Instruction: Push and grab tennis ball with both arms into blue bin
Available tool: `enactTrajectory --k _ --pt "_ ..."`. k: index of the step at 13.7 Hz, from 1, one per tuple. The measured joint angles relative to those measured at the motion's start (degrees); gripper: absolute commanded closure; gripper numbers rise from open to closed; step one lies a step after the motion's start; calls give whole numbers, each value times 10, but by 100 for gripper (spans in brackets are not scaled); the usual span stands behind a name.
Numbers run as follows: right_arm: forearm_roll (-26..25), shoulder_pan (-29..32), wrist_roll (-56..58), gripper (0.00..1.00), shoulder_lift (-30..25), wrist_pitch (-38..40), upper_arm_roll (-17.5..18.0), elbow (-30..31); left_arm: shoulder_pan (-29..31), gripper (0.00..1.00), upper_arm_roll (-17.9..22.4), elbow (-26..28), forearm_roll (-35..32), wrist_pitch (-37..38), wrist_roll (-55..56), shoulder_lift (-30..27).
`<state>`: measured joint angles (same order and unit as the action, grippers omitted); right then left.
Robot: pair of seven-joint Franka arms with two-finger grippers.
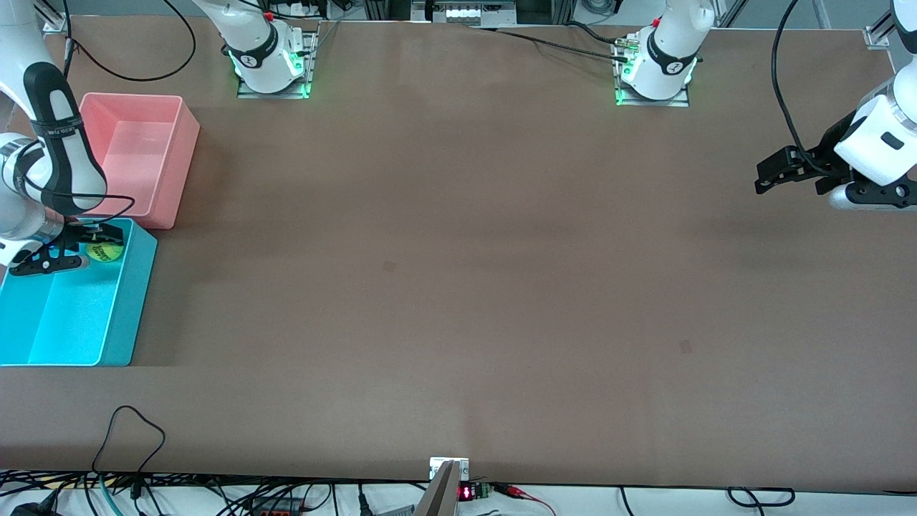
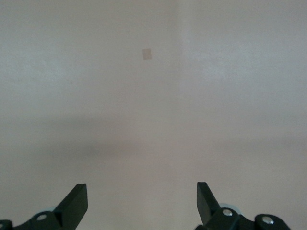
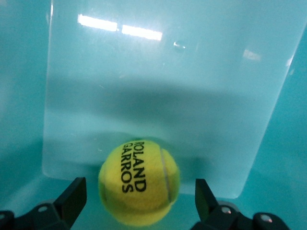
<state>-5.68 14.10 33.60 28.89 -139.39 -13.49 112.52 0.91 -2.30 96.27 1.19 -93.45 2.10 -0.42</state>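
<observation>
Brown matte tabletop fills nearly the whole front view, with white arm bases bolted along its upper edge and tangled black cables trailing under the lower edge. At the far left of the frame, the right arm, white with black bands, bends down over the bins at its end of the table. A pale pink rectangular plastic tub sits at the upper left; directly below it in the frame, nearer the front camera and just beside it, lies the bright cyan-blue rectangular plastic tub with sloped walls. The right gripper hangs over the upper end of the blue tub, and the small fuzzy yellow-green tennis ball with dark lettering shows just beside it inside the tub's outline. In the right wrist view the ball sits in the lower middle of the frame against the tub's pale blue floor. The dark fingers of the right gripper stand spread on either side of the ball with a visible gap on each side, so it is released rather than clenched. At the far right edge of the front view the left arm waits, its left gripper over bare table. The left wrist view shows the left gripper with its dark fingertips wide apart, grasping nothing, above plain tabletop.
</observation>
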Motion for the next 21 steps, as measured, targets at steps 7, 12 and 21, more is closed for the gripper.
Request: enactTrajectory --k 7,12,21 --pt "1 -9 0 0 -64 18 18 -55 0 0 0 -1 0 17 0 0" --pt "39 -32 -29 0 -175 192 84 -92 0 0 0 -2 0 15 0 0" --pt "41 -105 -237 0 -252 436 157 -182 0 0 0 -3 0 4 0 0"
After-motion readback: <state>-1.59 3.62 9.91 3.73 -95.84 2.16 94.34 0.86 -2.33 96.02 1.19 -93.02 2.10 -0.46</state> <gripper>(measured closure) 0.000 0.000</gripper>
